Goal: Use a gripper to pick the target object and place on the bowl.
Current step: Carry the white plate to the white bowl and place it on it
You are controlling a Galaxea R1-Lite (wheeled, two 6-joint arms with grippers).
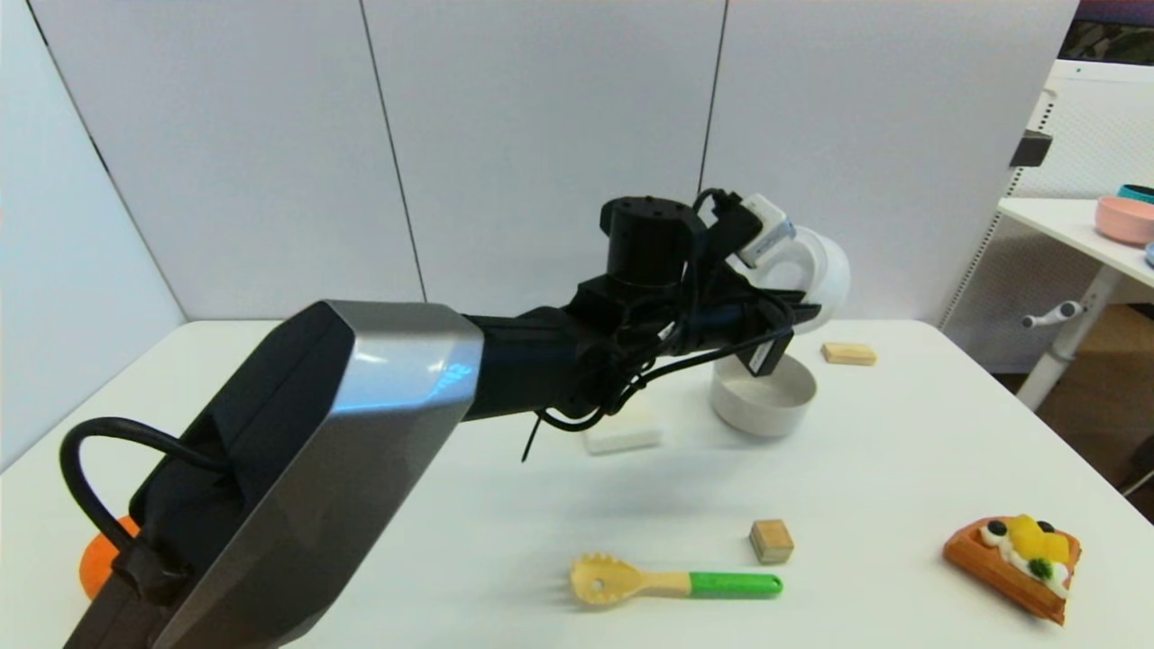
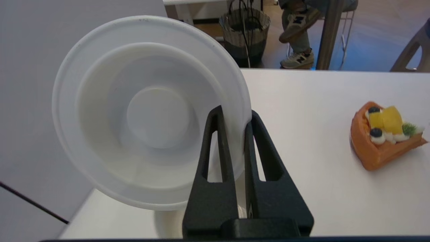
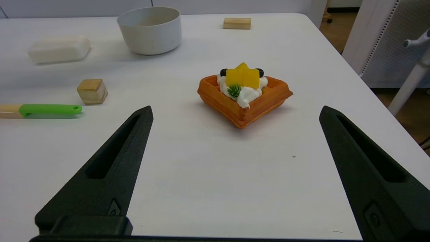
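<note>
Currently the white ringed container (image 2: pixel 147 114) is held off the tabletop (image 1: pixel 505 514), tipped on edge — its hollow side faces the left wrist camera, so its flat axis runs roughly sideways, not vertical. No long axis; it is round. The left gripper (image 2: pixel 233 117) has its jaws clamped on the container's rim, one finger inside the rim and one outside, at the edge nearest the wrist. In the head view the container (image 1: pixel 816 270) hangs above and just behind the beige-grey bowl (image 1: pixel 764 397), not touching it; the bowl stands upright, mouth up, on the far part of the tabletop.

Around the bowl: a white block (image 1: pixel 622 433) just to its left, a flat wooden block (image 1: pixel 848 353) near its right, toward the far right corner. The middle of the tabletop is open. Nearer the robot lie a small wooden cube (image 1: pixel 772 541), a pasta spoon with a green handle (image 1: pixel 672 582) and a toy waffle (image 1: pixel 1014 566) close to the right edge. An orange object (image 1: pixel 97 568) shows partly behind the left arm.

The right gripper (image 3: pixel 235 114) is low over the near right side, jaws wide apart, holding nothing — the waffle sits ahead of it, apart.
</note>
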